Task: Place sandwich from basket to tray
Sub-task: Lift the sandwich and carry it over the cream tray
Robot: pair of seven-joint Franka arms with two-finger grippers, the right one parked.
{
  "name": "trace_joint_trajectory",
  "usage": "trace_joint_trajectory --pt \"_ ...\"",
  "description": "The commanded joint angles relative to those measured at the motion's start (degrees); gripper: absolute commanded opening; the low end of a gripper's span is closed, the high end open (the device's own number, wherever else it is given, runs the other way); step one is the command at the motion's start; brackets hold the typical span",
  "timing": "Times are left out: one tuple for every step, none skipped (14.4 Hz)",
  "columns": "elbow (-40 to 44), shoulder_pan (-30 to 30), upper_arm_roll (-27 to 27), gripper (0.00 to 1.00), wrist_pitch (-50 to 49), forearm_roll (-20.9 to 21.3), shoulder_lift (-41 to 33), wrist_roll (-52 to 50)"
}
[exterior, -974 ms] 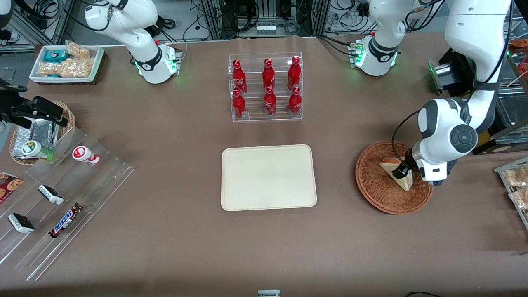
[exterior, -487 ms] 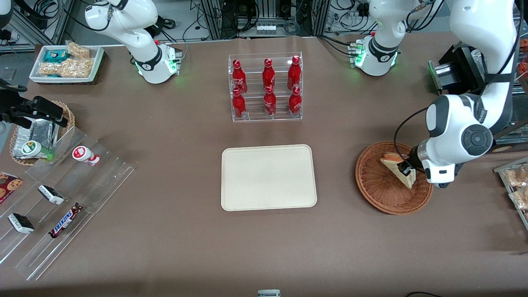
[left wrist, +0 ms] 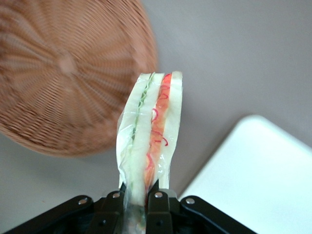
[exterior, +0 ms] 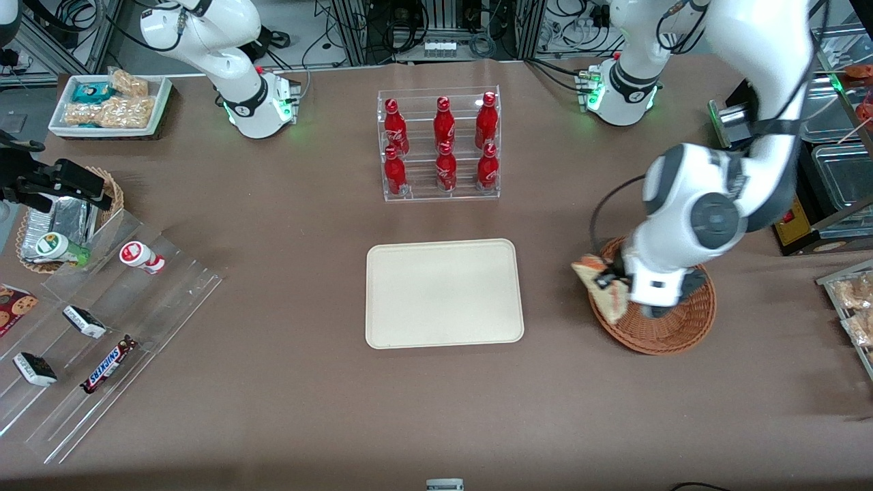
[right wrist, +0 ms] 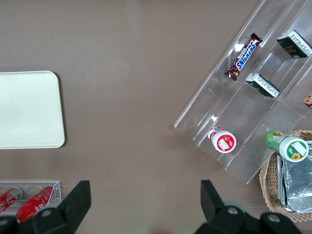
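My left gripper (exterior: 609, 281) (left wrist: 140, 195) is shut on the sandwich (exterior: 602, 292) (left wrist: 152, 131), a clear-wrapped wedge of white bread with red and green filling on its edge. The sandwich hangs in the air over the rim of the round wicker basket (exterior: 685, 327) (left wrist: 63, 78), on the side that faces the tray. The basket holds nothing that I can see. The cream tray (exterior: 443, 293) (left wrist: 263, 185) (right wrist: 27, 109) lies flat at mid-table, a short gap of table apart from the sandwich.
A clear rack of red bottles (exterior: 440, 143) stands farther from the front camera than the tray. Stepped clear shelves with snack bars (exterior: 102, 327), a small foil-filled wicker basket (exterior: 58, 218) and a white snack tray (exterior: 109, 106) lie toward the parked arm's end. Clear bins (exterior: 849, 300) flank the working arm's end.
The gripper has lifted the sandwich out of the basket's middle and carried it over the rim toward the tray. The arm's wrist has swung across above the basket.
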Motion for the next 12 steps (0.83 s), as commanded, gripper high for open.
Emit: trace_joint_trajectory --pt "5.3 -6.0 0.3 0.06 0.7 -0.1 5.6 0.4" --pt "7.1 -8.4 0.3 0.07 0.8 0.2 7.6 0.7" --pt "9.5 -10.0 0.3 0.09 0.8 0.2 9.5 2.5" --pt "11.9 -11.6 0.3 0.1 0.8 0.2 11.6 5.5" --pt "13.8 -13.0 0.3 0.1 1.6 0.2 13.0 6.3" --pt "14.8 -15.0 0.3 0.1 3.9 0.2 14.1 6.1" --pt "14.9 -16.5 0.3 0.1 6.4 0.3 14.7 6.0" --pt "14.9 -17.8 0.3 0.1 9.2 0.3 15.1 5.7" --pt "15.0 -19.0 0.3 0.09 10.6 0.4 16.0 4.5" --pt "15.0 -20.6 0.6 0.09 11.7 0.6 16.4 2.8" --pt "15.4 -21.6 0.6 0.09 12.8 1.8 17.2 1.8" --pt "15.7 -22.3 0.6 0.09 13.3 3.4 17.8 0.4"
